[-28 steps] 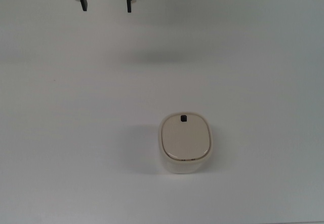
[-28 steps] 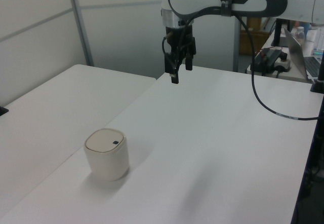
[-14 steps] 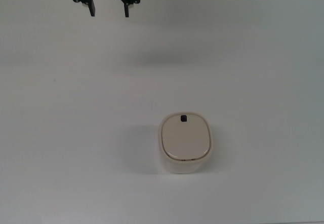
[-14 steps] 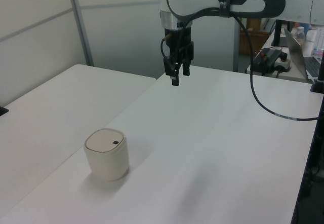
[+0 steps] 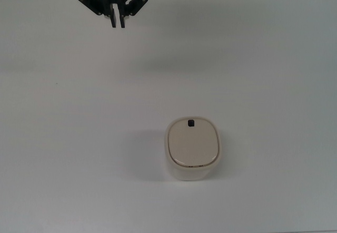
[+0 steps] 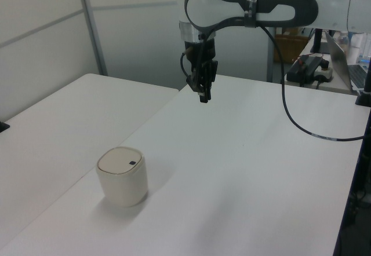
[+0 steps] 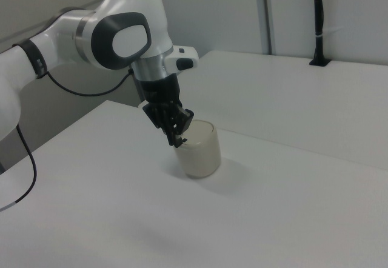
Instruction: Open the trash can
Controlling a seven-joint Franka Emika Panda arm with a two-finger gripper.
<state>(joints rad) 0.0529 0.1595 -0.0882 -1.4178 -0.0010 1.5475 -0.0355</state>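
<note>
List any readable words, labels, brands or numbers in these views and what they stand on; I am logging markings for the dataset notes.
None can be read.
The trash can shows no lettering on its lid or wall, only a small black button.
The gripper and the arm show no legible marking.
The table is plain white.
Items in the left view's far right background are too small to read.
</note>
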